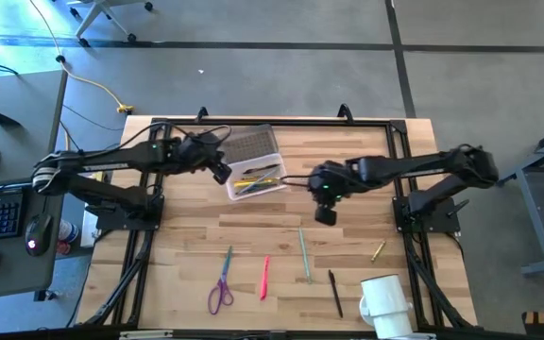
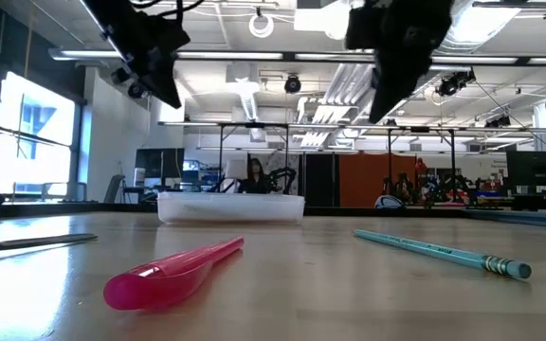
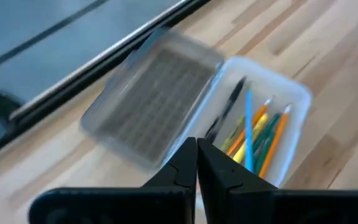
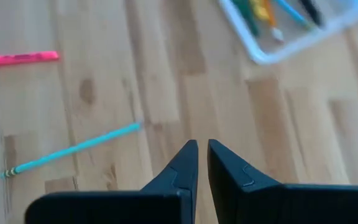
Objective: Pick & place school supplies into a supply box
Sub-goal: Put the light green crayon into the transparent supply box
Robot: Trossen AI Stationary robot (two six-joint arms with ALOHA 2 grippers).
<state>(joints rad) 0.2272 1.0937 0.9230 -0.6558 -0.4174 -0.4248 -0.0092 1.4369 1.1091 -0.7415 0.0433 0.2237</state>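
**Supply box part-filled; six items left on the desk**

The supply box [image 1: 256, 179] sits at the far middle of the desk [image 1: 187, 236], just beside a flat grey textured rectangle [image 1: 249, 146]. In the left wrist view it holds about six pens and pencils [image 3: 253, 134]: one black, one blue, the rest yellow, orange and green; the exact count is hard to tell where they overlap.

On the near half of the desk lie six items, well apart: one pair of purple-handled scissors [image 1: 222, 283], one pink pen [image 1: 264, 278], one teal pencil [image 1: 304, 253], one black pen [image 1: 334, 293], one short yellow pencil [image 1: 378, 249], and one white mug [image 1: 385, 300] at the near edge.

The left gripper [image 1: 220, 172] hovers beside the box's left end, its fingers together and empty. The right gripper [image 1: 326, 213] hangs above bare wood between the box and the teal pencil, fingers nearly together, holding nothing.

Likely risks: thin pencils may roll or slip from a pinch taken off-centre; the left gripper is near enough to nudge the light box; both arms converging on the box could collide.
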